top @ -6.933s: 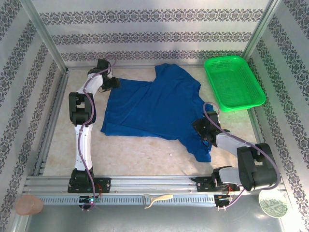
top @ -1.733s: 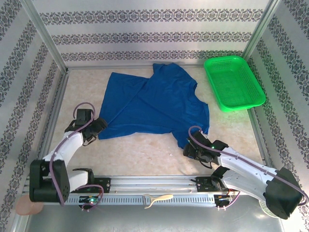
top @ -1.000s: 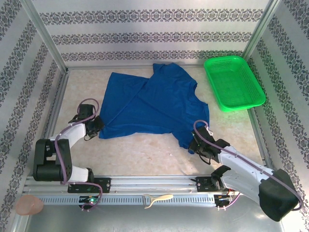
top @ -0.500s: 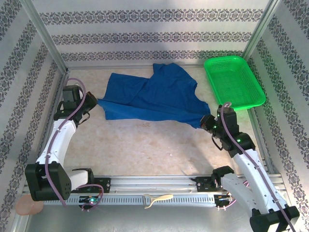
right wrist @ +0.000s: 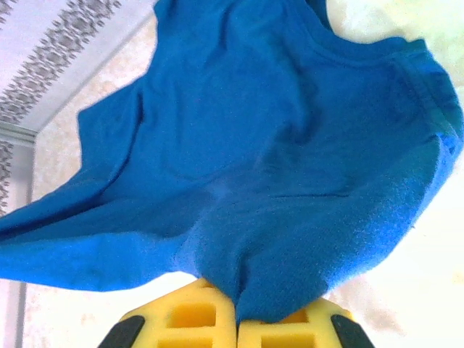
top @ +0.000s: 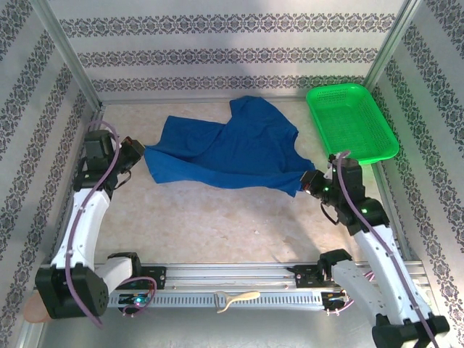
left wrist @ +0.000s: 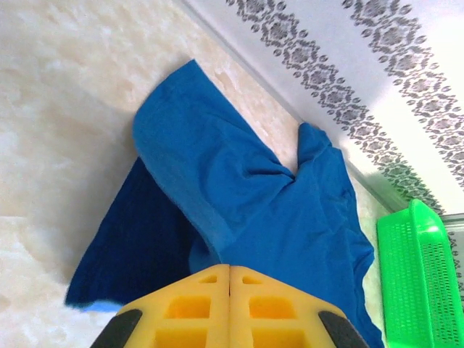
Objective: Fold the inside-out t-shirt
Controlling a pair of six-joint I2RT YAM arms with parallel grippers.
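Blue t-shirt, gripped between left pincer, right pincer

Patterned walls, perhaps marbled tabletop

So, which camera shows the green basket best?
The top external view: the whole green basket lies there, right of the t-shirt. The left wrist view has part of it, cut off at the frame's corner.

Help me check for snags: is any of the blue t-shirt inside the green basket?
No, the blue t-shirt is beside the green mesh basket, with bare table between them.
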